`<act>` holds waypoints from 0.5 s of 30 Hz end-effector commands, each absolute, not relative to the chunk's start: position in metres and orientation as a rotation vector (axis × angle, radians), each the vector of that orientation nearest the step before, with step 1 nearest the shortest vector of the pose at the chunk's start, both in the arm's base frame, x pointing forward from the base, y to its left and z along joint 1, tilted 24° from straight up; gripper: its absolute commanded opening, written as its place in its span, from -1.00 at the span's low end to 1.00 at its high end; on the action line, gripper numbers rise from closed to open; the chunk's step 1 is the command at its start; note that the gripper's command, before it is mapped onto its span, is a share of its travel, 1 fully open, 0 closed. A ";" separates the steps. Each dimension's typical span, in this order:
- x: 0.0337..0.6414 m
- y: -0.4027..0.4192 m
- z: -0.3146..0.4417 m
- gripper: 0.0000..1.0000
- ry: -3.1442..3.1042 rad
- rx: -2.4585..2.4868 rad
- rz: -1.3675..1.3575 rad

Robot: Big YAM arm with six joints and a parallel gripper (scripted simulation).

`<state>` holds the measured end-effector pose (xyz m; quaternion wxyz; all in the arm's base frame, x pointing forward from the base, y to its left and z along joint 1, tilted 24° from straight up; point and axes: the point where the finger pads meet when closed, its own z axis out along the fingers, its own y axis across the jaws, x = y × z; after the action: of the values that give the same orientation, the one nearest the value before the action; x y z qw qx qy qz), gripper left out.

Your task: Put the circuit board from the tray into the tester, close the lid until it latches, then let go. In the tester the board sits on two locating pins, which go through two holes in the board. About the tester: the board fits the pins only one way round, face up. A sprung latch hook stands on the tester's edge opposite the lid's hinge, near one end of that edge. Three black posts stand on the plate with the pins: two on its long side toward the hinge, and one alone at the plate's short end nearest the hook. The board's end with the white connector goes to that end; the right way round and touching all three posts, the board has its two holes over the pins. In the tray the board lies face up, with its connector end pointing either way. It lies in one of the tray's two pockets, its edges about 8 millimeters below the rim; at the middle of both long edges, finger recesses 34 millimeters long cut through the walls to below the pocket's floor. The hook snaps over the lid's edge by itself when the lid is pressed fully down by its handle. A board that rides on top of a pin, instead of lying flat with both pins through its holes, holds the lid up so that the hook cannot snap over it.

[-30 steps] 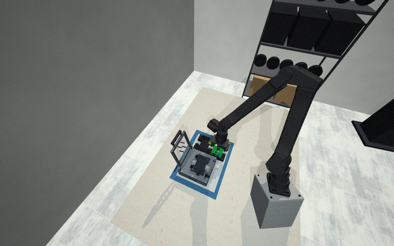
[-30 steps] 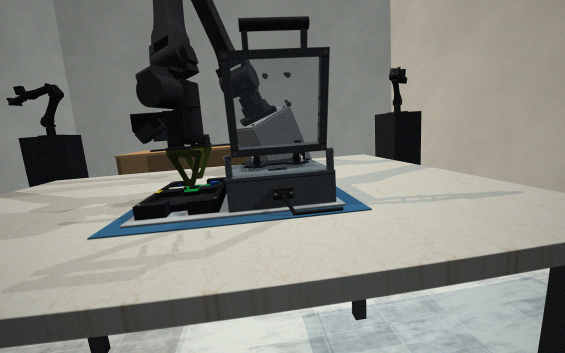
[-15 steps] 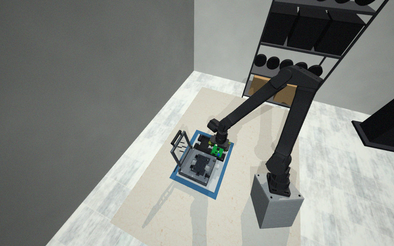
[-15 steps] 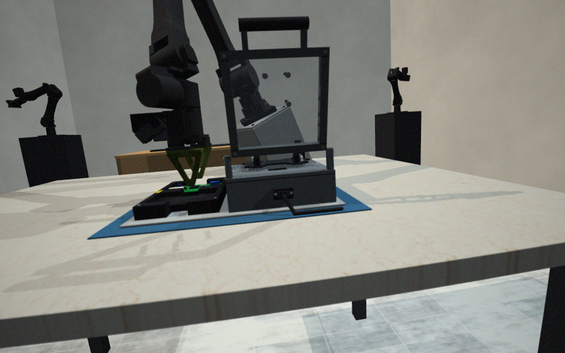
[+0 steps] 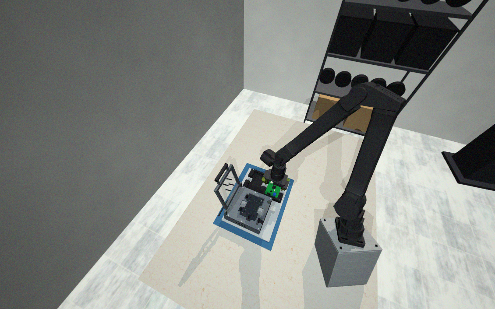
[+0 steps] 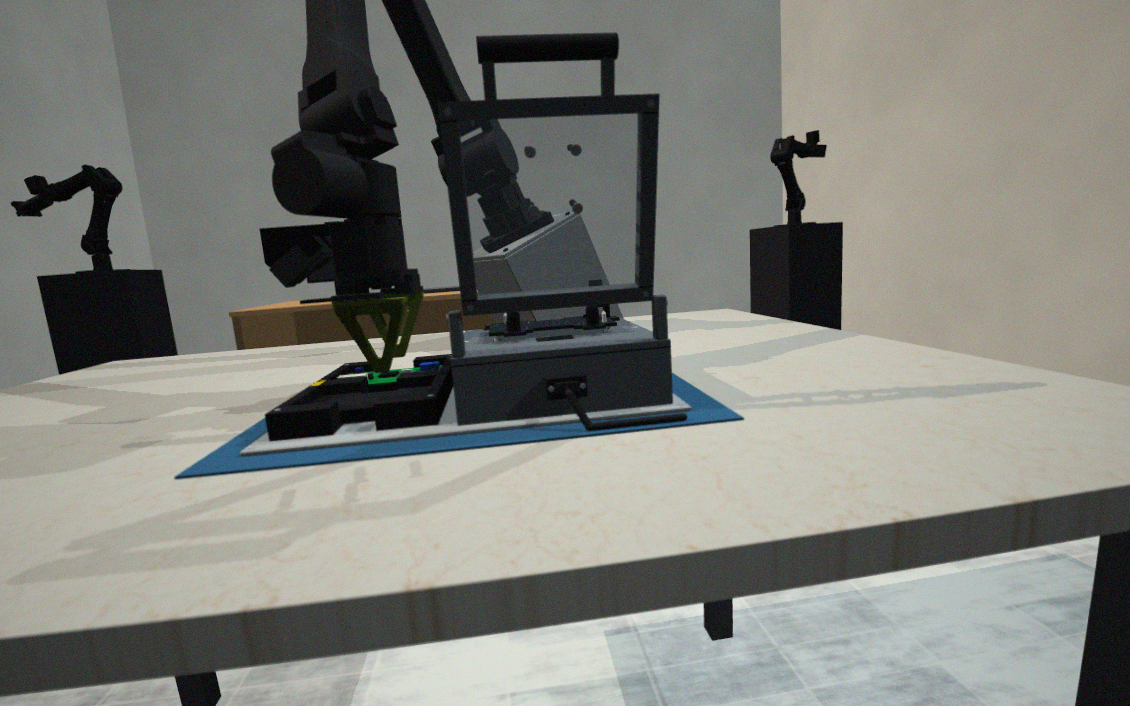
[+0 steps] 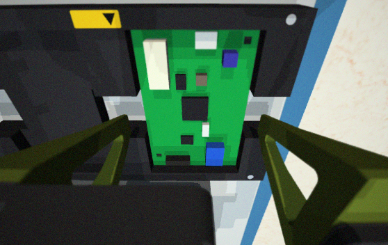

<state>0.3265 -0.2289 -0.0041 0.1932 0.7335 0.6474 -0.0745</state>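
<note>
The green circuit board [image 7: 227, 104] [image 5: 272, 188] [image 6: 385, 378] lies face up in the right pocket of the black tray [image 7: 283, 62] [image 5: 255, 177] [image 6: 332, 407]. Its white connector [image 7: 156, 64] is at the far end in the wrist view, near a yellow mark [image 7: 95, 19]. My gripper [image 7: 194, 122] [image 6: 381, 363] is open and empty, low over the board, one olive finger on each side of its long edges by the recesses. The grey tester [image 5: 247, 208] [image 6: 561, 372] stands beside the tray. Its clear lid [image 6: 647, 192] [image 5: 220, 193] stands upright and open, handle [image 6: 546, 46] on top.
Tray and tester rest on a blue mat [image 6: 227, 460] [image 5: 276, 230] [image 7: 300, 83] on the marble table. A black cable comes out of the tester's side. My arm's grey pedestal [image 5: 345, 261] stands to the right. A shelf [image 5: 387, 46] stands behind.
</note>
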 end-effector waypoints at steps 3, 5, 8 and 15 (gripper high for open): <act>0.325 -0.236 -0.006 0.83 1.809 2.053 -0.211; 0.325 -0.236 -0.007 0.83 1.810 2.054 -0.211; 0.325 -0.236 -0.008 0.83 1.812 2.055 -0.212; 0.325 -0.237 -0.012 0.83 1.813 2.056 -0.213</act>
<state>0.3276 -0.2305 -0.0073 0.1942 0.7336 0.6471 -0.0739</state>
